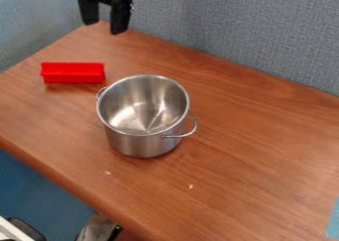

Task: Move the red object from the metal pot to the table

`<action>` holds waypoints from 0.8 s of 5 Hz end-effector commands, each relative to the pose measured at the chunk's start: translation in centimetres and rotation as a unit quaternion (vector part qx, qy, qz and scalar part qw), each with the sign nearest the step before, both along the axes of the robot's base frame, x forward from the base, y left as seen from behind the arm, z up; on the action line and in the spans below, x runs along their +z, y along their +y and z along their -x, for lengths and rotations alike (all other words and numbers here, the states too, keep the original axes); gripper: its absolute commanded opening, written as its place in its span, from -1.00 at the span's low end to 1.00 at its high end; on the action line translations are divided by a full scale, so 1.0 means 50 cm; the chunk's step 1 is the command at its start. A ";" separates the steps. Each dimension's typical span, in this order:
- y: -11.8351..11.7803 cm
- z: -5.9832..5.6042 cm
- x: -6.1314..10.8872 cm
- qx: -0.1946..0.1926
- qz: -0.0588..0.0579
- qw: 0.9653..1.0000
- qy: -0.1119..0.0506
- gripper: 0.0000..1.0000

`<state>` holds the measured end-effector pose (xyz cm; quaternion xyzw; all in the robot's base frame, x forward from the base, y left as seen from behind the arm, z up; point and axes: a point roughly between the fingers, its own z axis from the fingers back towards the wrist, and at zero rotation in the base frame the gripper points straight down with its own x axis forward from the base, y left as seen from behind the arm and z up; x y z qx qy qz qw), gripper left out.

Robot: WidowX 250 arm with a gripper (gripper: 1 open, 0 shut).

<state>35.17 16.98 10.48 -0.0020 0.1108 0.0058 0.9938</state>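
Small bright red rectangular block (pixel 71 73) lies flat on the brown wood-grain bench (pixel 252 136), near the far left corner, close to the left edge. It is not in the shiny round stainless-steel pot (pixel 145 114); the pot stands nearer the middle of the bench, upright, interior empty as far as can be seen. Block and pot are apart, with bare wood between them.

Dark pincer (pixel 106 7) hangs above the far edge of the bench, over the far left corner, released and holding nothing; its two fingers show with a gap between them.

Key relation: the block sits below the pincer and a little toward the left edge, on the near side of it. The block's long axis runs roughly along the left-right line of the bench, slightly skewed, one end pointing toward the pot.

Judgement: with the block on the wood and the pot empty, the task looks done.
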 end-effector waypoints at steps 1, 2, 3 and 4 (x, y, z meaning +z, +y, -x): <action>0.066 -0.015 0.017 -0.065 -0.024 0.997 -0.023 1.00; 0.120 -0.017 -0.011 -0.163 -0.034 0.986 -0.019 1.00; 0.126 -0.021 0.013 -0.183 -0.025 0.983 -0.005 1.00; 0.126 -0.031 0.033 -0.177 -0.014 0.984 0.008 1.00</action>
